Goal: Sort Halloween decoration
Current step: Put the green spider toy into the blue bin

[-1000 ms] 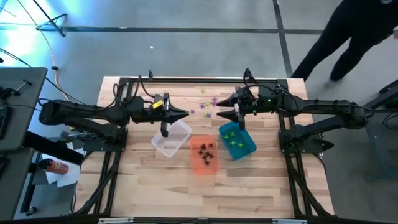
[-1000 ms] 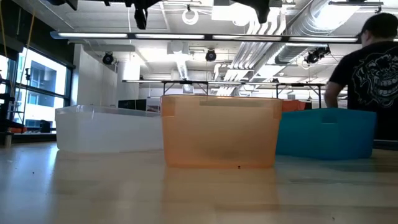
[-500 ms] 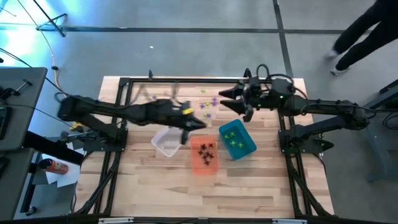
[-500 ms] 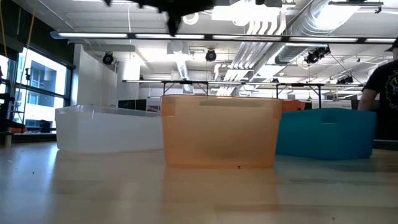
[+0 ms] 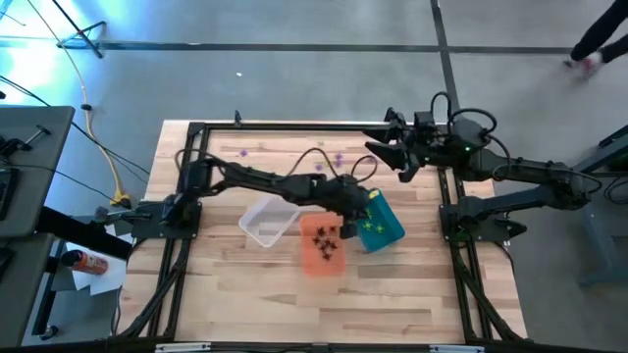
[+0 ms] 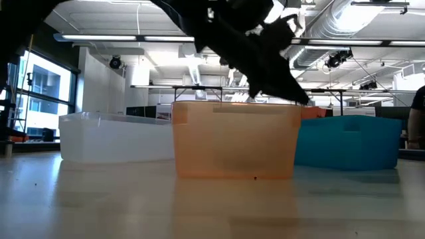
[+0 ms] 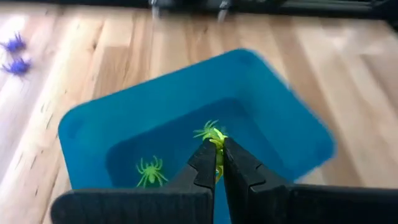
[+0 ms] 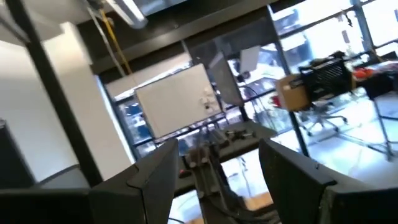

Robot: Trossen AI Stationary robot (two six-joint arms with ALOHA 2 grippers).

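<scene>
My left gripper (image 5: 355, 208) reaches across the table and hangs over the teal bin (image 5: 385, 227), shut on a bright green spider trinket (image 7: 217, 140). Other green spiders (image 7: 149, 172) lie on the teal bin's floor. Black spiders (image 5: 324, 235) lie in the orange bin (image 5: 322, 257). The clear bin (image 5: 267, 222) stands to its left. Purple spiders (image 5: 339, 157) lie loose on the table near the far edge; they also show in the left wrist view (image 7: 15, 45). My right gripper (image 5: 386, 155) is open and empty at the far right, raised and facing the room. My left gripper pinches the green spider's body (image 7: 217, 148) between its two fingertips; its legs stick out past the tips. The fingers slant down from the table's left. The spider is lifted clear, above the teal bin's inside.
The three bins stand side by side mid-table, the orange one (image 6: 234, 138) nearest the front. Bare wood lies in front of them. A black frame (image 5: 294, 126) runs along the table's far edge. A person's foot (image 5: 587, 61) shows beyond the far right corner.
My left gripper has swung from above the clear bin toward the table's right and come down over the teal bin. My right gripper has drawn back from the teal bin toward the table's far right corner. The person has walked away to the right.
</scene>
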